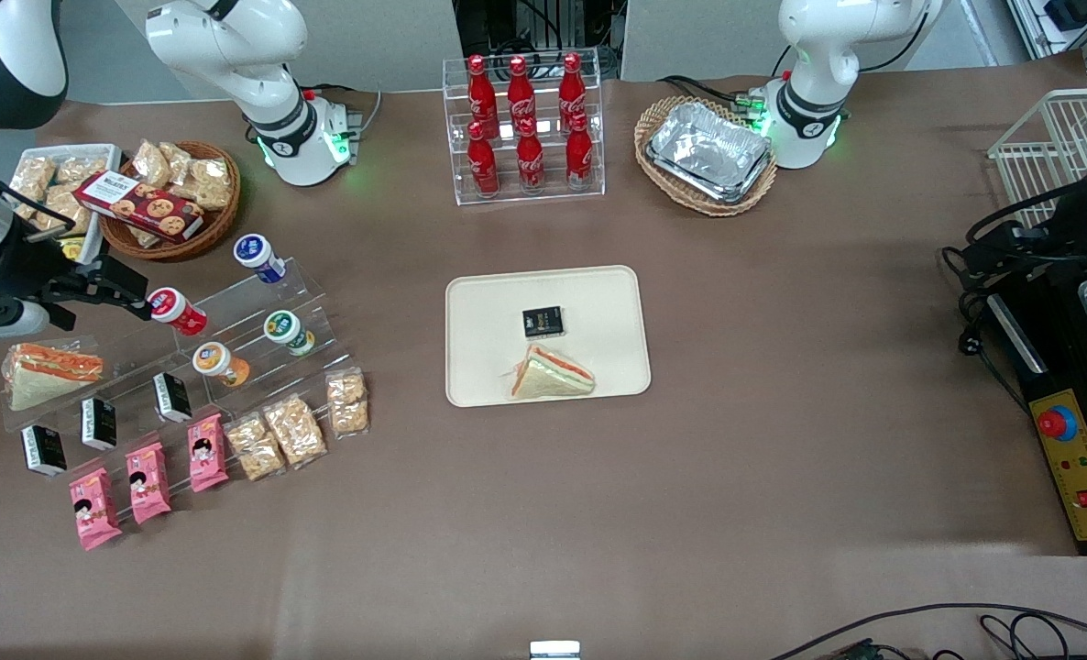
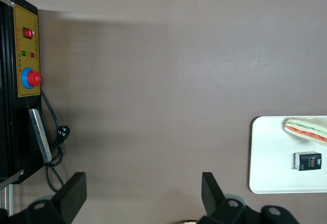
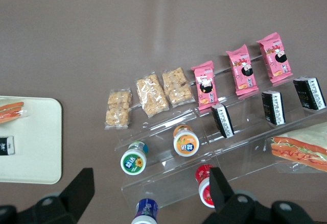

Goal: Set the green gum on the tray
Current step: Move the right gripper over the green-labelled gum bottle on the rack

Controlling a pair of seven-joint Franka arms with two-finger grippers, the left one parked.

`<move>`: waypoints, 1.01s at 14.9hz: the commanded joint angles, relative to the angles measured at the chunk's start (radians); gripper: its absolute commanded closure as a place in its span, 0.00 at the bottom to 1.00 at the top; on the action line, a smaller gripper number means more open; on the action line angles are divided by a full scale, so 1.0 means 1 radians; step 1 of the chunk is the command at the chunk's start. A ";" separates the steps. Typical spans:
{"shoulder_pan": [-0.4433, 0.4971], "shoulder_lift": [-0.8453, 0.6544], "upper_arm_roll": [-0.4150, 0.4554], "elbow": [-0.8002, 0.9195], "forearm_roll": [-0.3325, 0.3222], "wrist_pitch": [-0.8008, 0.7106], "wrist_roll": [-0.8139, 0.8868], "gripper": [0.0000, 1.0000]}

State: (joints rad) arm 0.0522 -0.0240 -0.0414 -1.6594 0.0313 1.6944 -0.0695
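Note:
The green gum (image 1: 289,332), a small white canister with a green-and-white lid, stands on a clear acrylic stepped shelf (image 1: 232,339); it also shows in the right wrist view (image 3: 134,161). The cream tray (image 1: 545,335) lies in the middle of the table and holds a sandwich (image 1: 551,374) and a small black box (image 1: 543,322); its edge shows in the right wrist view (image 3: 36,142). My gripper (image 1: 108,284) hangs open and empty above the shelf near the red-lidded canister (image 1: 177,312), toward the working arm's end. In the wrist view the gripper (image 3: 150,193) spans the blue-lidded canister (image 3: 146,211).
The shelf also holds an orange-lidded canister (image 1: 220,363), black boxes (image 1: 171,396), pink packets (image 1: 149,481), cracker packs (image 1: 294,429) and a sandwich (image 1: 53,371). A cola bottle rack (image 1: 525,124), a wicker basket with a foil pan (image 1: 708,151) and a snack basket (image 1: 172,197) stand farther from the front camera.

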 commanded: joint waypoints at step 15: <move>0.071 -0.046 -0.006 -0.055 0.010 -0.091 -0.036 0.00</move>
State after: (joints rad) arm 0.1197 -0.0231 -0.0376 -1.6720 0.0312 1.6277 -0.0834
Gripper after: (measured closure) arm 0.000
